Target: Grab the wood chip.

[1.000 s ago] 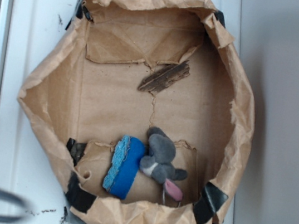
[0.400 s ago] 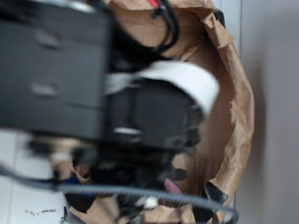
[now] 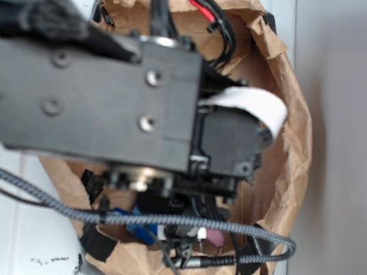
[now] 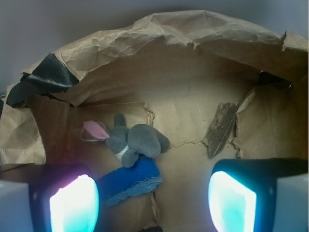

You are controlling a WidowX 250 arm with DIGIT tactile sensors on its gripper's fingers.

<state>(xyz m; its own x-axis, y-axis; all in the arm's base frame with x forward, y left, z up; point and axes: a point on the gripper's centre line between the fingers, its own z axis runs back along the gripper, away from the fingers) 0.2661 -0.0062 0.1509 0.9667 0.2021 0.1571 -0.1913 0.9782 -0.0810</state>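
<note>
Three loose items lie on the floor of the paper bag [image 4: 193, 43]: the wood chip [image 4: 220, 128] at right of centre in the wrist view, the plush mouse [image 4: 133, 140] left of centre, and the blue sponge [image 4: 129, 181] just below the mouse. My gripper [image 4: 153, 203] is wide open and holds nothing; its lit pads [image 4: 75, 205] fill the lower corners of the frame. In the exterior view my arm [image 3: 98, 104] hides the chip. To do this step well, I judge that I must shift toward the frame's right, centre the chip between the pads, align across its narrow width, then descend clear of the torn paper edge [image 4: 246, 104] beside it.
</note>
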